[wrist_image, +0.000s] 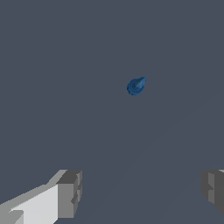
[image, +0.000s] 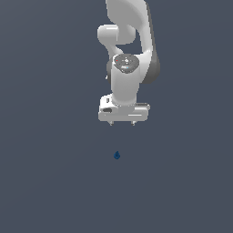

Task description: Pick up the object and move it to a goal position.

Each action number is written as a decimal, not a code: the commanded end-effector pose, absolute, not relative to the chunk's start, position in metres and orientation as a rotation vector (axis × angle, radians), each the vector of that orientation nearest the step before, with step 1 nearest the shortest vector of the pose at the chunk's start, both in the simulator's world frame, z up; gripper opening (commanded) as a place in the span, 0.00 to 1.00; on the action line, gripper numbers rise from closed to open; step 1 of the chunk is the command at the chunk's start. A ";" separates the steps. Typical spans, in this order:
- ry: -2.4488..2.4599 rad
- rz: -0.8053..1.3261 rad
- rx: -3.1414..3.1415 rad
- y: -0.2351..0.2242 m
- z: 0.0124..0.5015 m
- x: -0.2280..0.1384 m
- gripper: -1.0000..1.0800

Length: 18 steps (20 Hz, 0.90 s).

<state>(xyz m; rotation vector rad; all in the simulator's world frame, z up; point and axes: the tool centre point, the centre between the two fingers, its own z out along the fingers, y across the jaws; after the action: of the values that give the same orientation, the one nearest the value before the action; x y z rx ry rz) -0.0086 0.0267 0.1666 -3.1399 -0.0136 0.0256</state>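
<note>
The object (image: pixel 117 155) is a tiny dark blue teardrop-shaped blob resting on the flat grey surface. It also shows in the wrist view, the object (wrist_image: pixel 136 86) lying well apart from the fingers. My white gripper (image: pixel 122 123) hangs above and behind it in the exterior view, pointing down, with a clear gap of grey between its fingertips and the blob. Its jaws are spread wide: one finger (wrist_image: pixel 69 194) and the other finger (wrist_image: pixel 214 189) stand far apart with nothing between them.
The white arm (image: pixel 129 50) rises from the gripper to the top of the exterior view. A plain dark grey surface (image: pixel 54 182) fills everything else in both views.
</note>
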 end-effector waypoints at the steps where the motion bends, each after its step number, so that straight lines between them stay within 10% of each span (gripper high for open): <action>1: -0.010 0.029 -3.140 0.027 0.167 -0.009 0.96; 18: 0.302 0.020 -3.123 0.018 0.144 0.028 0.96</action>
<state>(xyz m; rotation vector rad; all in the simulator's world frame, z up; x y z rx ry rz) 0.0218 0.0200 0.1483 -3.1273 0.2492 0.0213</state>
